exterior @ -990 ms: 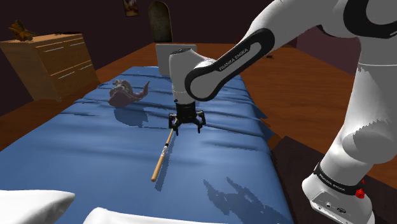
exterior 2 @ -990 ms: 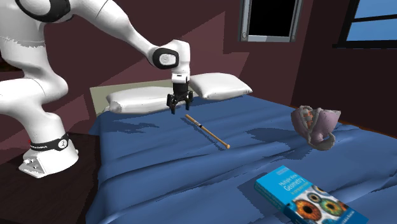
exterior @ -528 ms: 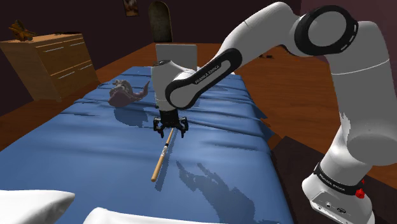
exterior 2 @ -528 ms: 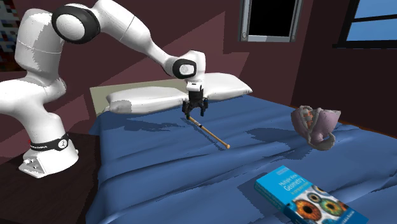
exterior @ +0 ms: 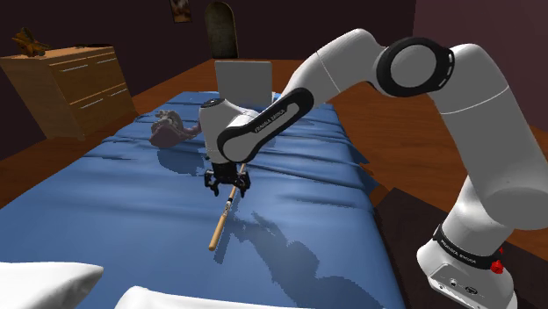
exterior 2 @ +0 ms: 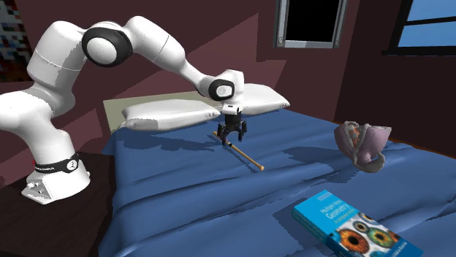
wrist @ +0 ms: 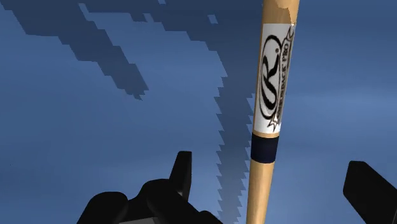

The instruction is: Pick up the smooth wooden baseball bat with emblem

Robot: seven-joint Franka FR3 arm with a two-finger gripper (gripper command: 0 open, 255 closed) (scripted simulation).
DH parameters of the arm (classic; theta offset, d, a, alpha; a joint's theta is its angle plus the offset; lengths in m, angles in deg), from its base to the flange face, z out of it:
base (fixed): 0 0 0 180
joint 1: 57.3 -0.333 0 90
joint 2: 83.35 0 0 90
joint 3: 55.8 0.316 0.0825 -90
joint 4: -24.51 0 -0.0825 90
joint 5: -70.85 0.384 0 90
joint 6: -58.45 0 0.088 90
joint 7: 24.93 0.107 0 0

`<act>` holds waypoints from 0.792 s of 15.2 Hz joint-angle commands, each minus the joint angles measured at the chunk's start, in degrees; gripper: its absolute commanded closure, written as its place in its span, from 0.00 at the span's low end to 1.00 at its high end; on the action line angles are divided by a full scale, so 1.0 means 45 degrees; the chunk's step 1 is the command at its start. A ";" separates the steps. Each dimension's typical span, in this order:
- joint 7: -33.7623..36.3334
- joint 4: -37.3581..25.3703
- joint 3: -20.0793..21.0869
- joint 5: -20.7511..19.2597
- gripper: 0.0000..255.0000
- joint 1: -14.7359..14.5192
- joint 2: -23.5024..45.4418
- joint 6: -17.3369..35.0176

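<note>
Right below the tool now lies the wooden bat, flat on the bed. Tool's just slid over and dropped, fingers spread open either side, nothing gripped. Closing looks next.

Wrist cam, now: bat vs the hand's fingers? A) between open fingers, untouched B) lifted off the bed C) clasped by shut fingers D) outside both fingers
A: the bat lies between the open fingers of the hand, with blue bedsheet showing on either side of it.
</note>
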 commanded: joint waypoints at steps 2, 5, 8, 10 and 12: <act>0.0104 0.0005 -0.0121 -0.0149 0.00 -0.0092 0.0391 0.0390; 0.0106 -0.0002 -0.0121 -0.0148 1.00 -0.0096 0.0393 0.0385; 0.0110 0.0025 -0.0120 -0.0148 1.00 -0.0092 0.0381 0.0398; 0.0110 0.0030 -0.0120 -0.0148 1.00 -0.0091 0.0378 0.0401; 0.0115 0.0036 -0.0118 -0.0148 1.00 -0.0094 0.0372 0.0400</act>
